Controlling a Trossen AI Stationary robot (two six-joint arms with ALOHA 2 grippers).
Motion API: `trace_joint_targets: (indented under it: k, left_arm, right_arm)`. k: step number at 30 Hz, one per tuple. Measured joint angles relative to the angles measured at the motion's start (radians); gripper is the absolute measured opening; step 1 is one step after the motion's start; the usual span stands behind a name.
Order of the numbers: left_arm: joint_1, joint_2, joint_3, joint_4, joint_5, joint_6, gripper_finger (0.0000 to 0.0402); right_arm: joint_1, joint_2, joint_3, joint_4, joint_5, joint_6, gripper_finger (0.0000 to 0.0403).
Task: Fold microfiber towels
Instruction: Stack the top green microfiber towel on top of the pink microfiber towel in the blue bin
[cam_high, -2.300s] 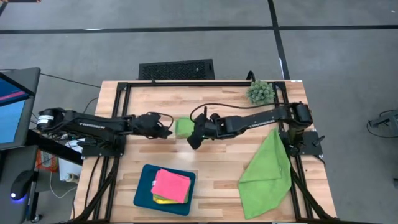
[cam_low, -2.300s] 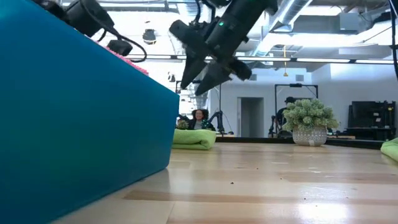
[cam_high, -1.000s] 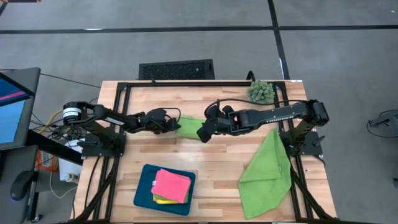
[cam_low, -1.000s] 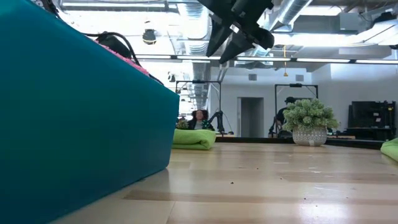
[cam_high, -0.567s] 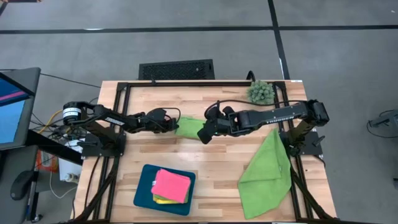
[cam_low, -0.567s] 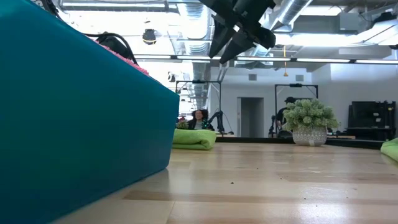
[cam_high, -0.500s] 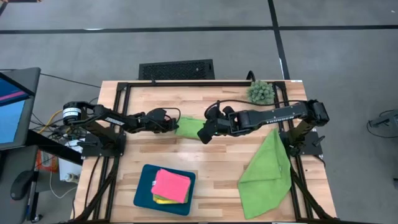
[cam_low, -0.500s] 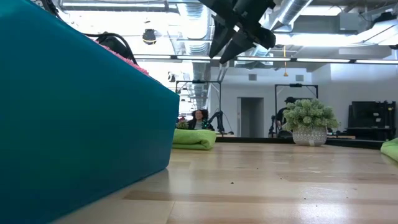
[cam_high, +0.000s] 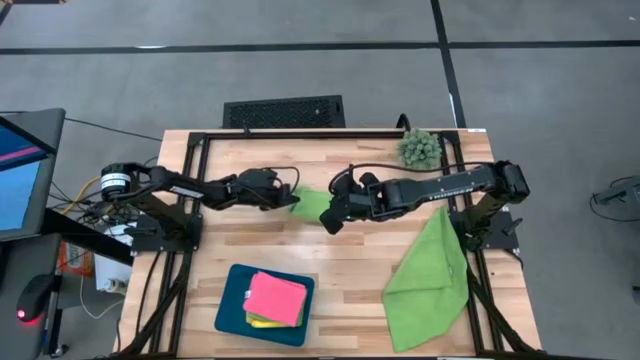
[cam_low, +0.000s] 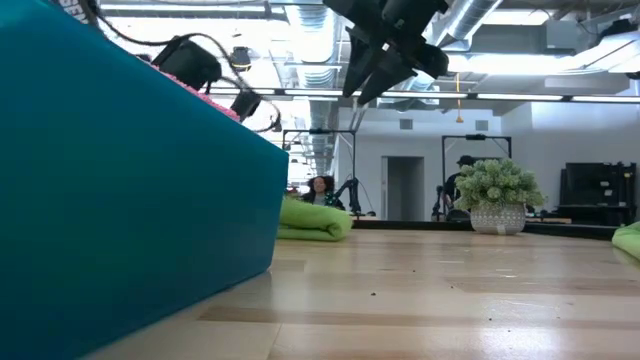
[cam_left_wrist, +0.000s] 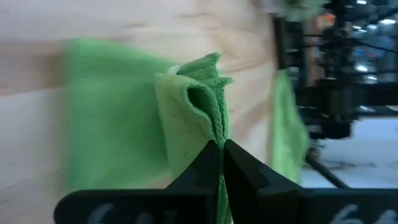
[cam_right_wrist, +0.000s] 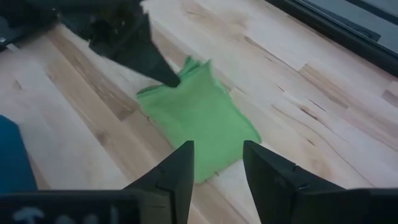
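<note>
- The left arm is stretched low across the surface (cam_high: 250, 250), and its left pincer (cam_high: 291, 197) is pressed together on a raised corner of the folded green towel (cam_high: 314, 205).
- The right pincer (cam_high: 331, 218) is held spread above that towel's other edge, touching nothing.
- A second green towel (cam_high: 430, 275) is draped at the right edge.
- In the low view, much is hidden behind the teal tray (cam_low: 120, 190).
</note>
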Motion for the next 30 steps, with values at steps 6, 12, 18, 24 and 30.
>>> trace_joint_targets:
  k: [6,12,18,24,30]
  left_arm:
    - [0.000,-0.003,0.117,-0.128,-0.008,0.117,0.0001]
    - [0.007,0.054,0.128,-0.288,-0.064,0.222,0.0001]
    - [0.011,0.122,0.128,-0.259,-0.046,0.248,0.0001]
    - [0.027,0.108,0.129,-0.224,-0.009,0.245,0.0001]
    - [0.026,0.056,0.130,-0.291,-0.068,0.274,0.0000]
  right_arm:
    - [0.005,0.000,0.000,-0.012,0.000,0.006,0.0157]
    - [0.005,0.000,0.000,-0.050,0.002,0.017,0.0153]
    - [0.005,0.000,0.000,-0.051,0.002,0.017,0.0153]
    - [0.005,0.000,0.000,-0.051,0.002,0.017,0.0150]
    - [0.005,0.000,0.000,-0.051,0.003,0.017,0.0149]
